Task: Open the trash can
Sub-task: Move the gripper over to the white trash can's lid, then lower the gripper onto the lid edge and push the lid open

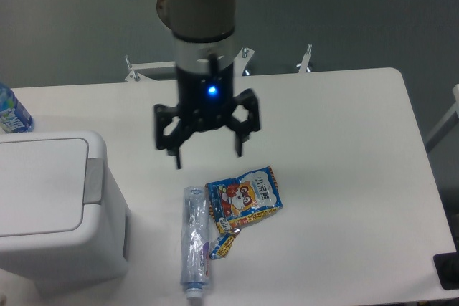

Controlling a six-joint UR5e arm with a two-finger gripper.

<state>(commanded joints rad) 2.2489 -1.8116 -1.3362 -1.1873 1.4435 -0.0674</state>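
The trash can [54,209] is a big white boxy bin at the lower left of the table, its flat lid down and a grey push tab [94,179] on its right edge. My gripper [209,152] hangs open above the table's middle, a short way right of the tab and slightly farther back. Nothing is between its black fingers [177,159].
A clear plastic bottle [195,243] lies just right of the bin, with a colourful snack packet [244,199] beside it, both right below the gripper. A blue-labelled bottle [12,112] stands at the far left edge. The arm's base [193,5] is behind the table.
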